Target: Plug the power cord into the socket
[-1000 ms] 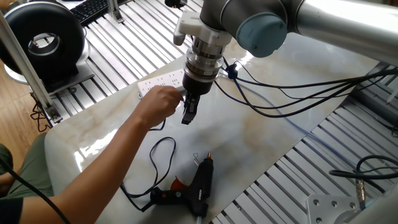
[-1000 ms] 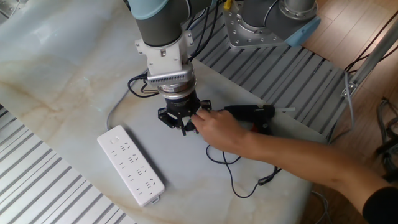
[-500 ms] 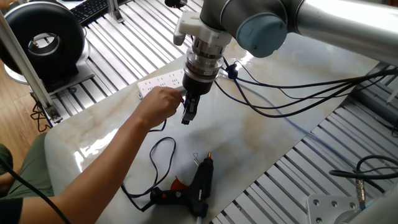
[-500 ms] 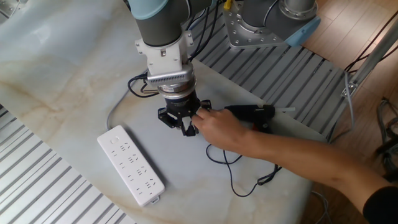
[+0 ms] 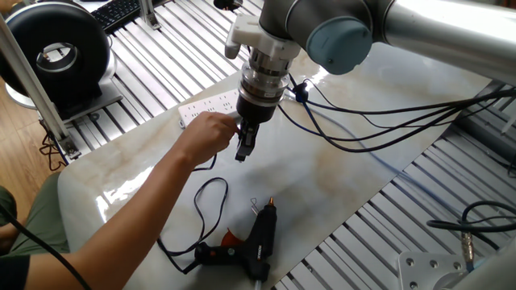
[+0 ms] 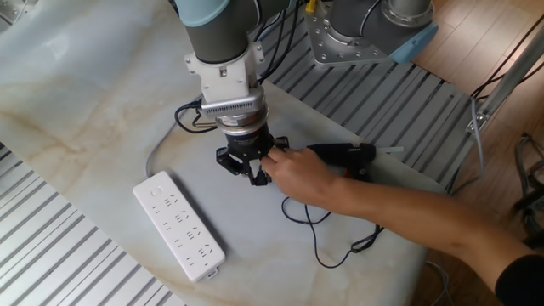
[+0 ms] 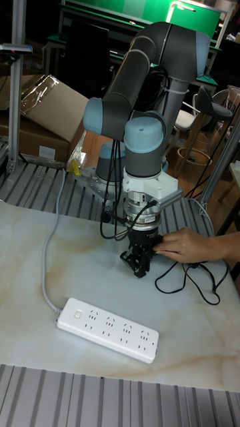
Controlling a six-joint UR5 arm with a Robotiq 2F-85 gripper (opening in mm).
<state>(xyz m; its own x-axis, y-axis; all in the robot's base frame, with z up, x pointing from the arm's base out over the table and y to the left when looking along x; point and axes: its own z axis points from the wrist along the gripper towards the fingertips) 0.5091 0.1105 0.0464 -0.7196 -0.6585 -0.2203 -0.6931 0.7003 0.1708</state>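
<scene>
Hand: our hand (image 6: 255,174) hangs fingertips down just above the tabletop (image 6: 93,110); whether its fingers are apart, together or clamped on the plug we cannot tell, because a person's hand (image 6: 297,176) covers that side.
Person: the person's hand touches our fingertips from the side of the glue gun (image 6: 344,155) and seems to offer the plug, but the plug itself is hidden from us.
Power cord: the power cord (image 5: 211,193) lies in loose loops on the tabletop between the person's hand and the glue gun.
Socket: the socket (image 7: 110,329) lies flat with the holes up, near our hand but apart from it, on the side away from the glue gun.
Long axis: in the tall fixed view the strip runs left to right, across in front of our hand.
Judgement: the coming move must carry the plug sideways over the strip, then straight down.
Room: the marble between hand and strip is bare; the strip's far long side is near the tabletop edge.
</scene>
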